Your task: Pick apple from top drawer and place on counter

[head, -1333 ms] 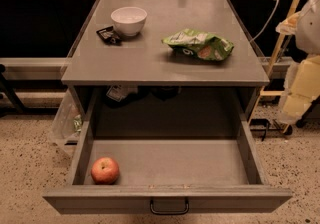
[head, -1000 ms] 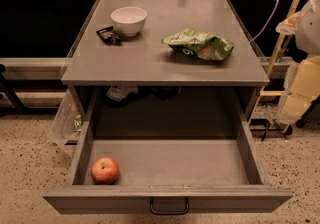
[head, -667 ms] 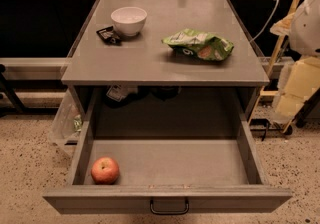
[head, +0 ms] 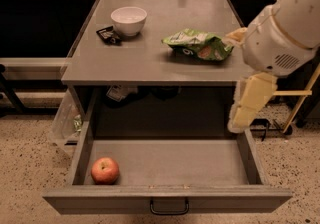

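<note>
The red apple [head: 105, 170] with yellowish patches lies in the front left corner of the open grey top drawer [head: 175, 160]. The drawer's dark handle [head: 169, 208] is at its front. The grey counter [head: 150, 55] is above it. My gripper [head: 248, 103], pale yellow, hangs from the white arm [head: 282, 33] at the right. It is above the drawer's right wall and far from the apple. It holds nothing that I can see.
On the counter stand a white bowl [head: 129, 20], a small black object [head: 108, 34] beside it and a green snack bag [head: 198, 45] at the right. A clear plastic bag [head: 65, 120] hangs at the cabinet's left. The floor is speckled.
The arm and gripper have moved left from the right edge of the view, now over the counter's right edge and the drawer's right wall. The apple has not moved.
</note>
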Motion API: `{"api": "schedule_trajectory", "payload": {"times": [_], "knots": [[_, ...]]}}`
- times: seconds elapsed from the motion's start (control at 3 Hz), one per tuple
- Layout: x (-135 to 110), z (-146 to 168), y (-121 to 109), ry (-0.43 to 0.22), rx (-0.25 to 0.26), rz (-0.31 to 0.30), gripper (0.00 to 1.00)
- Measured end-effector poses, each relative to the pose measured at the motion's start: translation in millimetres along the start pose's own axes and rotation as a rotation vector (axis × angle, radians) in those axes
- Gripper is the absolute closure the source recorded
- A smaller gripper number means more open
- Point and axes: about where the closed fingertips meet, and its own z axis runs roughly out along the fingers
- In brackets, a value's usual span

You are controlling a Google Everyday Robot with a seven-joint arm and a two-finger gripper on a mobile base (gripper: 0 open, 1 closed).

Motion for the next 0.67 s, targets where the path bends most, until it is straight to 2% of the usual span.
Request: {"api": "schedule_trajectory", "payload": {"times": [0.33,0.67], "knots": [[-39.3,25.0,16.5,-0.082,-0.05,-0.144,0.0],[-78.2,52.6,31.8,-0.137,-0.102,-0.291,0.0]]}}
